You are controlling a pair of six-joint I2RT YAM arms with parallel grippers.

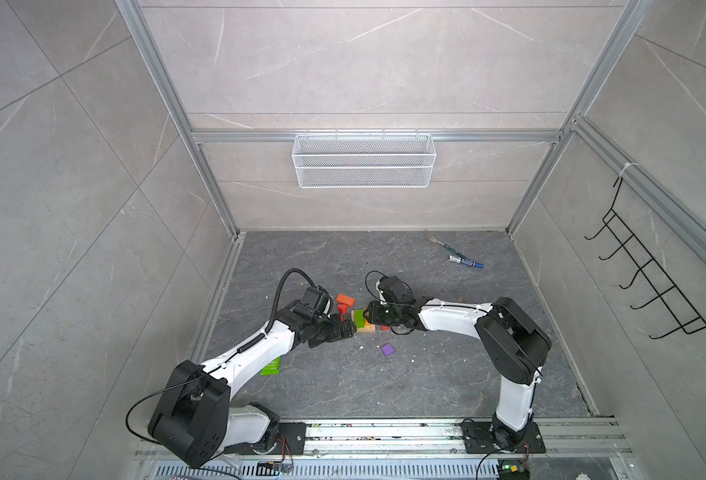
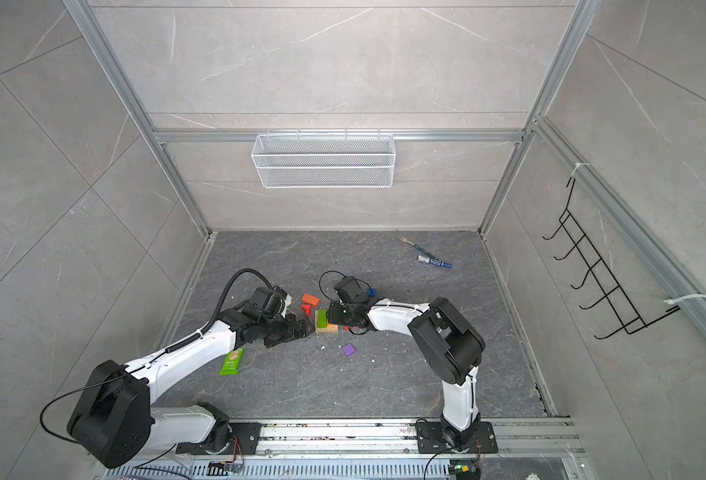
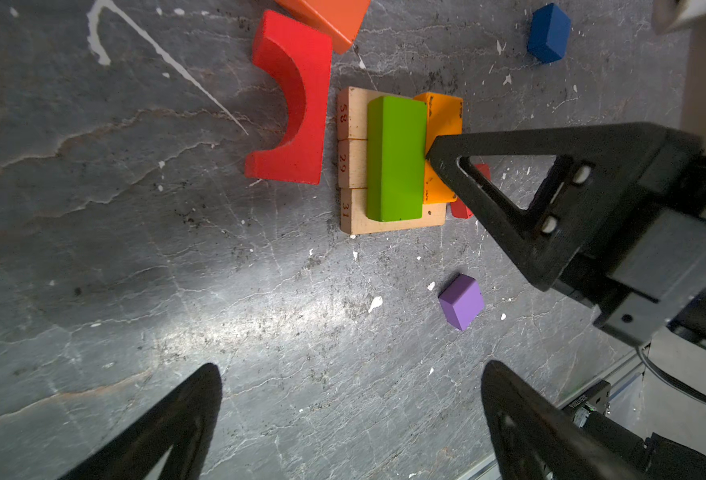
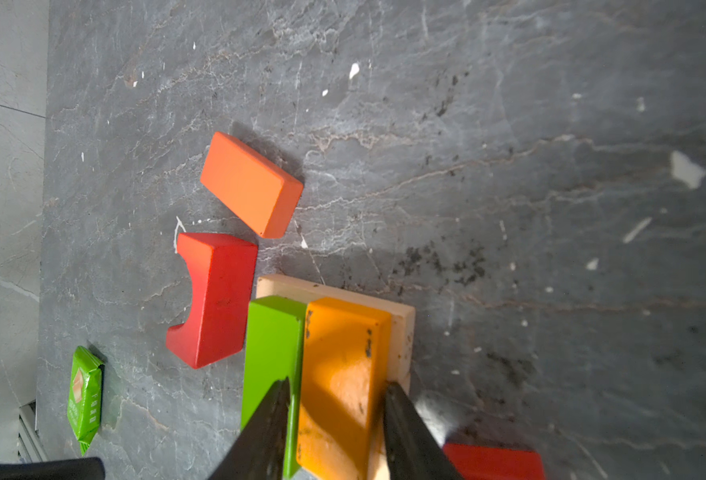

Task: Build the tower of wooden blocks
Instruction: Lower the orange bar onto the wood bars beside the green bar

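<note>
1. Broadly, the dark table [image 1: 343, 257] is shut in by walls [image 1: 364, 208] on the left, right and far sides. Open stone runs from the blocks to the far wall and nearward to the arms' rail [image 1: 384, 432].
2. The left gripper [image 3: 353, 368] hovers just near-left of the tower, fingers spread wide, holding nothing.
3. The right gripper [image 4: 337, 382] reaches in from the right, its narrowly parted fingers flanking the orange bar [image 4: 345, 332]. Whether they press it I cannot tell.
4. The tower [image 1: 361, 322] stands mid-table: three tan bars [image 3: 351, 210] lie side by side, and the green bar [image 3: 395, 158] and orange bar lie across them, touching.
5. The red arch [image 3: 301, 104] lies just left of the base, with a red-orange block [image 4: 251, 185] just beyond it.
6. A red block [image 4: 492, 459] sits at the tower's right. The purple cube [image 3: 461, 301] lies near-right, apart, and the blue cube [image 3: 548, 33] lies far-right.
</note>
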